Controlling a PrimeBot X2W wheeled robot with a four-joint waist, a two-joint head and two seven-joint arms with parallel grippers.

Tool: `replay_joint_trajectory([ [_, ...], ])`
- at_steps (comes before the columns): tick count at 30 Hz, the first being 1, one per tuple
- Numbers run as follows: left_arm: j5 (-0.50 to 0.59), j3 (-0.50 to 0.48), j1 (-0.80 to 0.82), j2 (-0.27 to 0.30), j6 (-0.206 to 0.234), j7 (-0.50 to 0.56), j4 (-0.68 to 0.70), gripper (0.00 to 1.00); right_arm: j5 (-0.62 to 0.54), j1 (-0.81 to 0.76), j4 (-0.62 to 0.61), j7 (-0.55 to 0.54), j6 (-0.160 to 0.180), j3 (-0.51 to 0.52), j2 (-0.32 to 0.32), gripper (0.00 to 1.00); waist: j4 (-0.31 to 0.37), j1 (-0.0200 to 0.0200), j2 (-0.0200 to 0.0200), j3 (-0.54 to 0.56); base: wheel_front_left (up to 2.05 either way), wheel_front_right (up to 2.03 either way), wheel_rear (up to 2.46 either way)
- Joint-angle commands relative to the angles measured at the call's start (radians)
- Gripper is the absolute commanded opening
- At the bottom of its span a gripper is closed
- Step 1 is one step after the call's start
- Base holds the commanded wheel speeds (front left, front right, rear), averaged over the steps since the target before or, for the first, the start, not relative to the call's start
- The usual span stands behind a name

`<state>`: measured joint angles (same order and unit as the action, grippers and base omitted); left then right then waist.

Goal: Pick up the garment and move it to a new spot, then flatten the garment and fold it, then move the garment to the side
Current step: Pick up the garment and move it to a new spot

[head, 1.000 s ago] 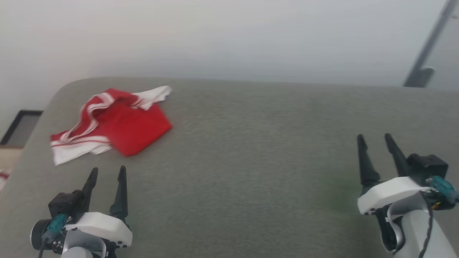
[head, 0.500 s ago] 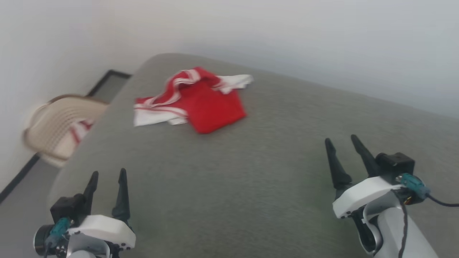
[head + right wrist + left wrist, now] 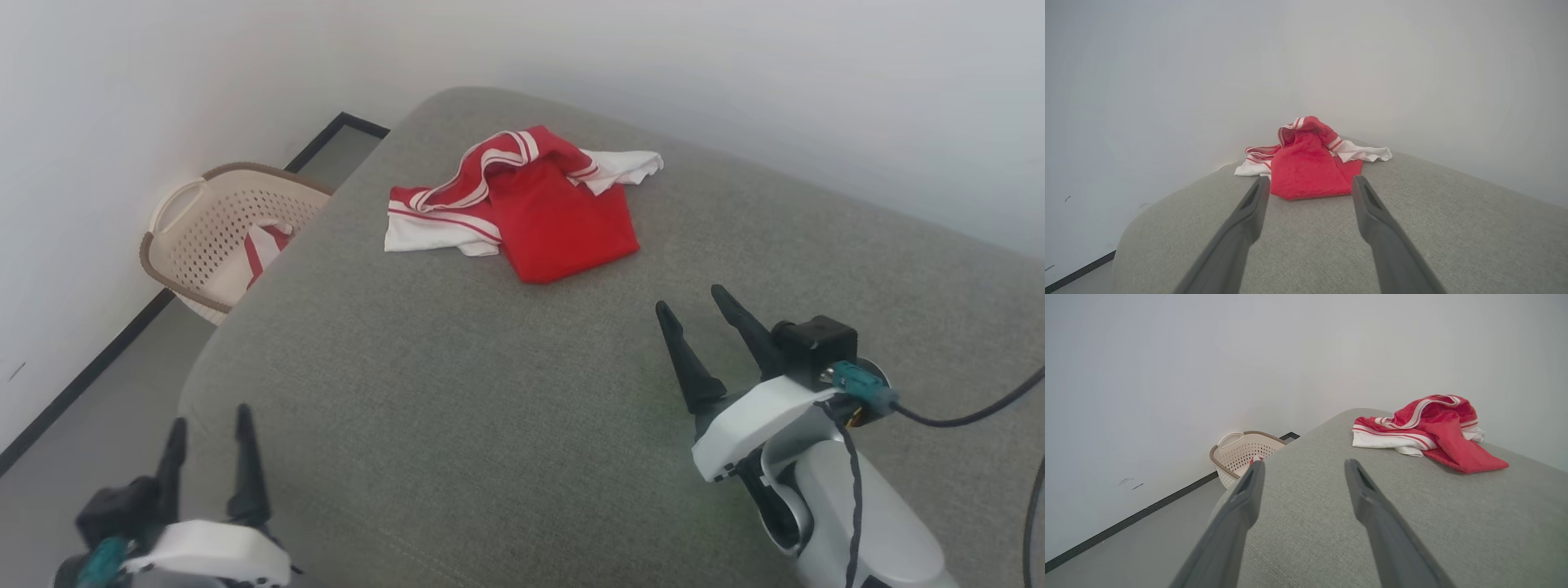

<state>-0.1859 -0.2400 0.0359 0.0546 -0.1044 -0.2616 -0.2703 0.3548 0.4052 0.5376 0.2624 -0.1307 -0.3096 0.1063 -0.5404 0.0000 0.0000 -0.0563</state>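
Nearest, the left tool [image 3: 209, 418] and right tool [image 3: 688, 298] hover over the grey upholstered surface [image 3: 457, 367], both with fingers spread apart and empty. Farther off, near the surface's far left corner, the garment [image 3: 555, 220] lies crumpled, red body with white striped sleeves. Beyond the left edge, a beige basket [image 3: 212, 220] stands on the floor, red-and-white cloth inside.

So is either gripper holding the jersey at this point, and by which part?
Nothing is held. The left gripper and right gripper both stand open and empty, apart from the garment, which lies crumpled on the grey cushion.
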Motion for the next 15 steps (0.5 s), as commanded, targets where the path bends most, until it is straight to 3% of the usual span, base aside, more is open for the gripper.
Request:
replay_joint_trajectory([
  [1, -0.006, 0.018, 0.017, -0.004, -0.007, -0.005, -0.004, 1.0, 0.009, 0.006, 0.0, 0.003, 0.0, 0.006, 0.006, 1.0, 0.003, 0.0, 0.0, -0.011, 0.0, 0.0, 0.0],
  [5, 0.02, 0.104, 0.113, 0.027, -0.022, -0.005, -0.057, 1.0, 0.001, -0.017, -0.018, 0.003, 0.0, 0.045, 0.009, 1.0, 0.026, 0.0, 0.0, -0.036, 0.0, 0.0, 0.0],
  [8, 0.005, 0.176, 0.225, 0.078, -0.026, -0.005, -0.11, 1.0, -0.017, 0.009, -0.038, 0.003, 0.0, 0.047, 0.004, 1.0, 0.114, 0.0, 0.0, -0.094, 0.0, 0.0, 0.0],
  [13, -0.145, 0.325, 0.474, 0.204, -0.026, 0.038, -0.245, 1.0, -0.042, 0.036, -0.056, 0.003, 0.0, 0.078, 0.021, 1.0, 0.249, 0.0, 0.0, -0.204, 0.0, 0.0, 0.0],
  [15, -0.192, 0.361, 0.523, 0.227, -0.026, 0.064, -0.273, 1.0, -0.048, 0.044, -0.062, 0.003, 0.0, 0.087, 0.023, 1.0, 0.273, 0.0, 0.0, -0.228, 0.0, 0.0, 0.0],
])
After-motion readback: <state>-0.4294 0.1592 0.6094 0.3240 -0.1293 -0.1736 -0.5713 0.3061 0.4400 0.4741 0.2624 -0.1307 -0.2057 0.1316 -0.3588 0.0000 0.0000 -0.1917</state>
